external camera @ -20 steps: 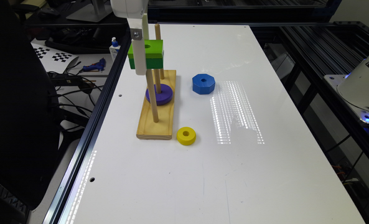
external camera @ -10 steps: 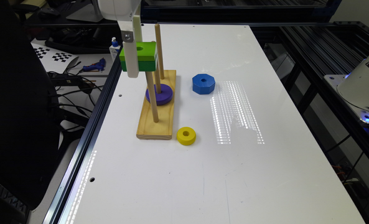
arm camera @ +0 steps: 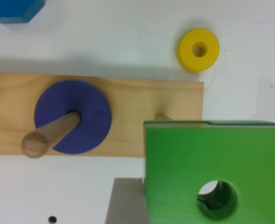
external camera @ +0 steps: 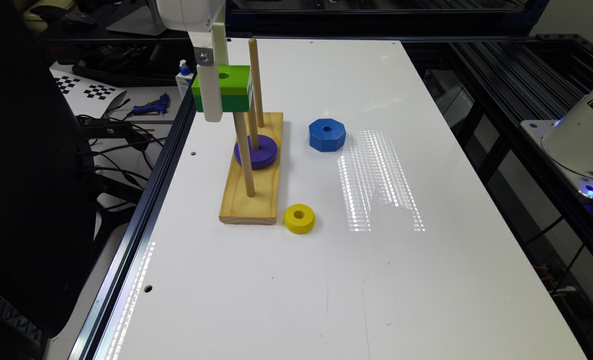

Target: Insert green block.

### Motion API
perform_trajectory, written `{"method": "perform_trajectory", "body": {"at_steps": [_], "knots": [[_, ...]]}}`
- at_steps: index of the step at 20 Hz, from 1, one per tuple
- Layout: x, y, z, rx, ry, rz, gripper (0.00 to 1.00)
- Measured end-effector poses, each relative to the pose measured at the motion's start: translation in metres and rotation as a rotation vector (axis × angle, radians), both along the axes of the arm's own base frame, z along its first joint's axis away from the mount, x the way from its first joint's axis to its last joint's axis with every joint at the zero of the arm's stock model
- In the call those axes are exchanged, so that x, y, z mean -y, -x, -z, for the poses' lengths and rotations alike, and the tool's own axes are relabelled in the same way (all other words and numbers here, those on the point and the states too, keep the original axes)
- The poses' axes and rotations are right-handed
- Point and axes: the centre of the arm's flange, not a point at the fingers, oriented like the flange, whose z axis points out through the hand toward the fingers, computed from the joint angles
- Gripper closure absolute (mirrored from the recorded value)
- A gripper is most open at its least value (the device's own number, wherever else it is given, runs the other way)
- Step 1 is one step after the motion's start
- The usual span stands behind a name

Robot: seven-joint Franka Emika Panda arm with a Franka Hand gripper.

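Observation:
My gripper (external camera: 222, 95) is shut on the green block (external camera: 223, 87), a thick square with a round centre hole, and holds it level in the air. The block hangs over the nearest of three upright pegs (external camera: 243, 155) on the wooden base (external camera: 251, 207), and it hides that peg's top. In the wrist view the green block (arm camera: 216, 163) is close up with one grey finger (arm camera: 125, 203) against its side, and the nearest peg's foot (arm camera: 162, 116) peeks out beside its edge.
A purple ring (external camera: 257, 151) sits on the middle peg (arm camera: 51, 135). The tall back peg (external camera: 255, 75) stands just past the block. A blue octagonal block (external camera: 327, 134) and a yellow ring (external camera: 299, 218) lie on the white table (external camera: 376, 280), toward the exterior view's right of the base.
The gripper has carried the green block toward the exterior view's left, but only slightly. It has hardly moved in the last half second.

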Motion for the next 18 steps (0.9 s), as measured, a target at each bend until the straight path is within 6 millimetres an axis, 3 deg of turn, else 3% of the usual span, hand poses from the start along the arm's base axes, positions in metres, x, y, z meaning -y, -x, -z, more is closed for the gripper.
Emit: {"method": "perform_trajectory", "body": {"at_steps": [18], "knots": [[0.0008,0.0017,0.0001,-0.014,0.005,-0.002,1.00]]}}
